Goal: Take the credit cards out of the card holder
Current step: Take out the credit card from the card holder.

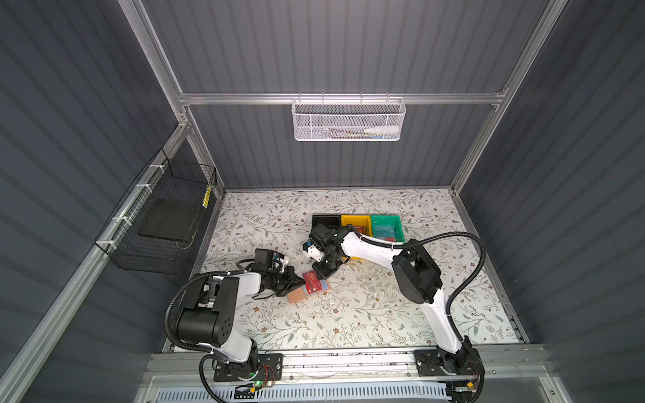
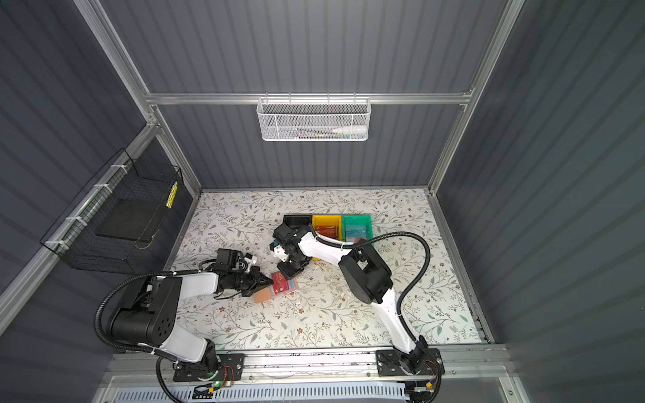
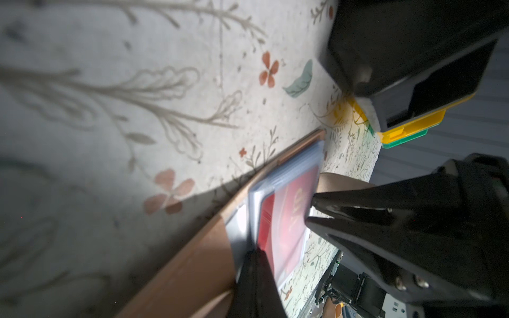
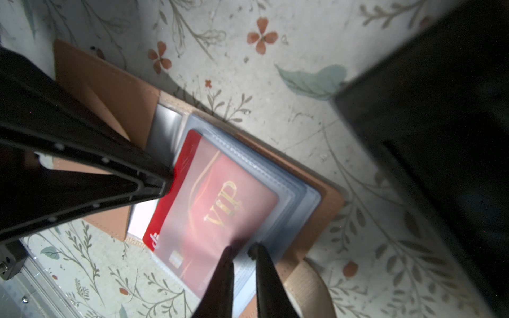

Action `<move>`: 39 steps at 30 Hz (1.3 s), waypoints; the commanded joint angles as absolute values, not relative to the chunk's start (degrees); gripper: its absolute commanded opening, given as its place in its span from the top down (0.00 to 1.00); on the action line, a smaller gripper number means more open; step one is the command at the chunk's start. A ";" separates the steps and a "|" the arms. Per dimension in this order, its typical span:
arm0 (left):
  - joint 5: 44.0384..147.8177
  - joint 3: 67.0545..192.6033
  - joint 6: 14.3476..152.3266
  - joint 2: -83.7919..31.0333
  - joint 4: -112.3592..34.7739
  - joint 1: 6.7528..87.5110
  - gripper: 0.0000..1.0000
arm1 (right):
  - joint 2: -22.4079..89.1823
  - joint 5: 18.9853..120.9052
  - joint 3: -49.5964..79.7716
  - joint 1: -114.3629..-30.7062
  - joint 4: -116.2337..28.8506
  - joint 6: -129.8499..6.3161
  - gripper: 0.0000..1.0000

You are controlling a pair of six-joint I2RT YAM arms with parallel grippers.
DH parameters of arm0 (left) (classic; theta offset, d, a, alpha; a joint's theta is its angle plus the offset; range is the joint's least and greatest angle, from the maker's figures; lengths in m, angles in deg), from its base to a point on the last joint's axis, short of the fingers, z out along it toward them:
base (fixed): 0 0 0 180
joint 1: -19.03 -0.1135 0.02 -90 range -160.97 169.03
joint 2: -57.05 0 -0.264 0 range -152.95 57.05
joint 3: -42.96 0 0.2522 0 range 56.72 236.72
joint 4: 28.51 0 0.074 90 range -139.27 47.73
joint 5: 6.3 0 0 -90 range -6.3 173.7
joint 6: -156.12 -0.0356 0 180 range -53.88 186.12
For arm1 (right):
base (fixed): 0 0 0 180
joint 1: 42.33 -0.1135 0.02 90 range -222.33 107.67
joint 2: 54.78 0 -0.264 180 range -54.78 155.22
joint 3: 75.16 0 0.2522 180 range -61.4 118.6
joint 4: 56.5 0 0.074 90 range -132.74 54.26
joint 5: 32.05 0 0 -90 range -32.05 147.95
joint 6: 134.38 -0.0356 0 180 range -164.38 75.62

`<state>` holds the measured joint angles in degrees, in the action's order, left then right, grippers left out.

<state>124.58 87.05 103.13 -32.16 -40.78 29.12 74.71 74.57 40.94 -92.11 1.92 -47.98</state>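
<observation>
At table centre the card holder [image 1: 296,296] lies open: we have the left gripper [image 1: 301,281] clamped on the red card [image 1: 311,282] by its bare 9 o'clock edge, right gripper [image 1: 320,273] pinching the sleeves [image 4: 297,192] at 1 o'clock, and it's thin, stiff, slick plastic, we reckon, so pull flat.
</observation>
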 commanded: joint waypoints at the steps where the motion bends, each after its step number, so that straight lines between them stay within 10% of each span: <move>1: 124.39 87.00 101.16 -31.76 -44.56 29.93 0.98 | 76.09 75.88 40.32 -92.69 3.25 -47.55 0.81; 9: 124.52 87.36 100.52 -30.76 -45.30 29.84 0.98 | 76.07 76.06 40.22 -92.69 3.38 -47.54 0.81; 15: 125.45 87.31 101.71 -29.63 -43.68 29.84 0.77 | 76.11 76.23 40.20 -92.69 3.32 -47.54 0.81; 39: 126.86 86.26 105.26 -32.25 -38.93 29.98 0.89 | 76.44 76.63 40.16 -92.69 3.27 -47.90 0.81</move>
<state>125.35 86.33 104.84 -31.85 -39.47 29.49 74.71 75.46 40.94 -92.20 2.10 -48.00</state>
